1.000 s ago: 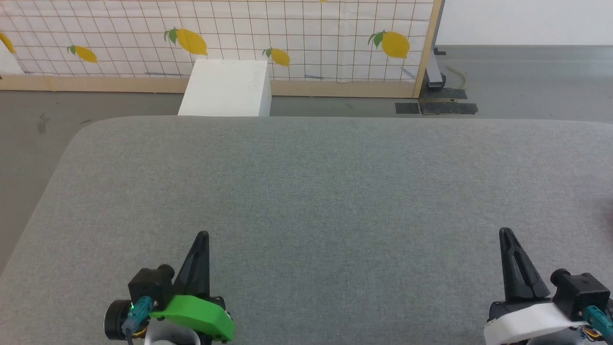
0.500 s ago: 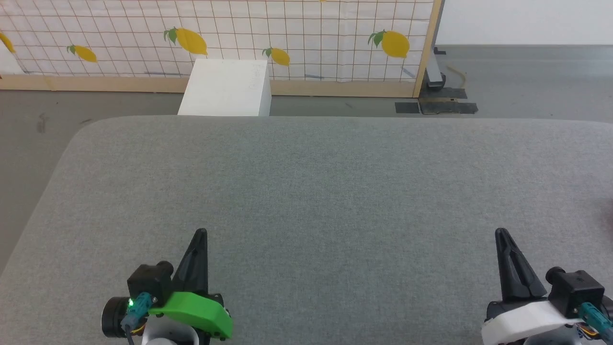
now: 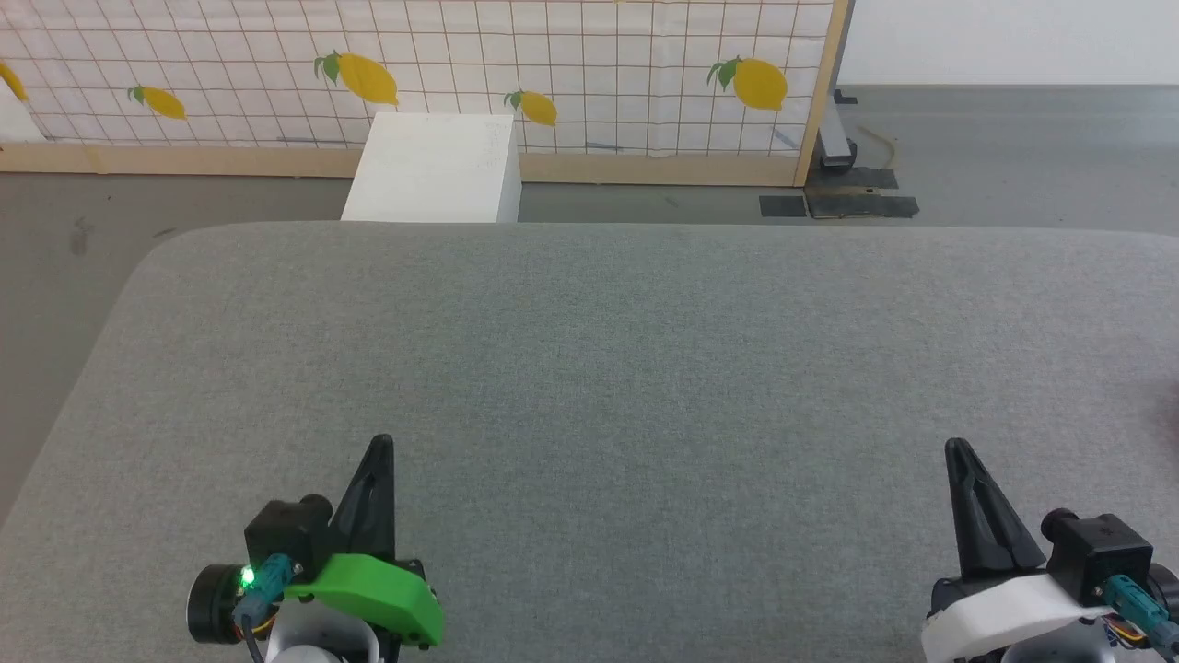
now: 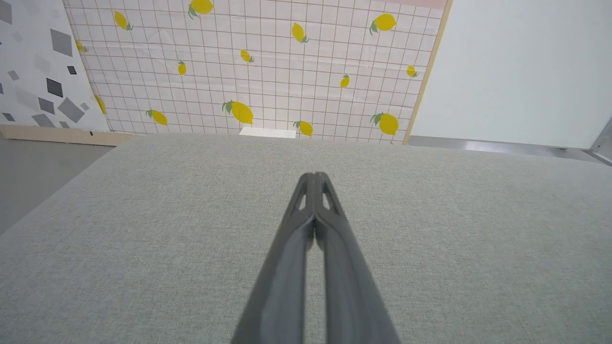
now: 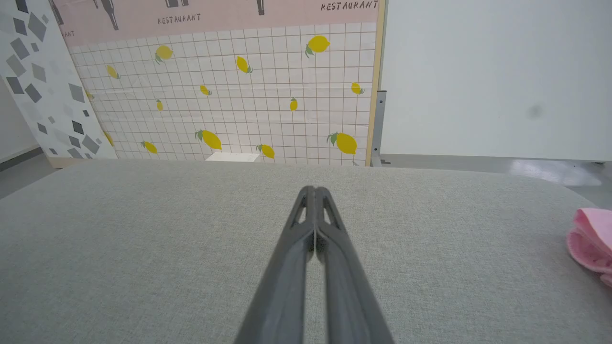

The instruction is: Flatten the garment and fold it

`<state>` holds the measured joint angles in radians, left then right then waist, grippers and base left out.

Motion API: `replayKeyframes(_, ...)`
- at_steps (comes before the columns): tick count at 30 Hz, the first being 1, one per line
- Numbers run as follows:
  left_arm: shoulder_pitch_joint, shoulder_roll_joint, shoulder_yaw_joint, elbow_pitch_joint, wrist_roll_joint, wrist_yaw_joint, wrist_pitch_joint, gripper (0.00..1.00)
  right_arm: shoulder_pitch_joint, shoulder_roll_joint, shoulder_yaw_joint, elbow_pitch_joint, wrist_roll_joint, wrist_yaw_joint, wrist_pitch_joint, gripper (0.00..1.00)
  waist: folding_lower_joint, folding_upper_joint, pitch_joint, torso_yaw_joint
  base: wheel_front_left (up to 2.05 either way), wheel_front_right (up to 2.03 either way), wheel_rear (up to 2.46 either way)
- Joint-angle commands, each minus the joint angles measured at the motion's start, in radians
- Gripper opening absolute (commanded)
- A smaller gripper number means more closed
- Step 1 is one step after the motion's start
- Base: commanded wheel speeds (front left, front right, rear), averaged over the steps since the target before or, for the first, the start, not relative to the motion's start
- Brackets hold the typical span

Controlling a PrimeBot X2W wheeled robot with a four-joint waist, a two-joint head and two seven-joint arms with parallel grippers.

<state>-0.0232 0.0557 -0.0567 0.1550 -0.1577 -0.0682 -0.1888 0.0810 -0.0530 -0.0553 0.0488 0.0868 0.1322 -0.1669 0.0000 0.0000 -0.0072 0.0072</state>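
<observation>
Both arms edged slightly left | left gripper (image 3: pixel 379 442) fingers clenched, empty | right gripper (image 3: pixel 954 447) same | garment (image 5: pixel 592 239) bunched at bench (image 3: pixel 589 350) right edge, right of right gripper; right arm nearer

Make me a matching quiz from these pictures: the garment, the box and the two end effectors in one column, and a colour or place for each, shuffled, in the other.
Column one:
1. garment
2. left end effector
3. box
4. right end effector

Column two:
A. beyond the table's far edge
B. pink, bunched on the table
C. white cover at its base
D. green cover at its base

Pairs: 1-B, 2-D, 3-A, 4-C.
</observation>
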Motion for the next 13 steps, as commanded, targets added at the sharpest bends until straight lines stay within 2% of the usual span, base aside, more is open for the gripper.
replayKeyframes(1,0.007,-0.002,0.003,-0.007,0.009,0.01,0.006,0.0,-0.02,0.001,0.004,-0.006,-0.009,0.0,0.005,0.0,0.0,0.0,0.0,0.0,0.0,0.0,0.0)
replayKeyframes(13,0.009,-0.002,0.01,-0.027,0.029,0.018,0.03,0.0,-0.028,0.001,0.01,-0.012,-0.02,-0.001,0.026,0.0,0.0,0.0,0.001,-0.001,0.0,0.0,0.0)
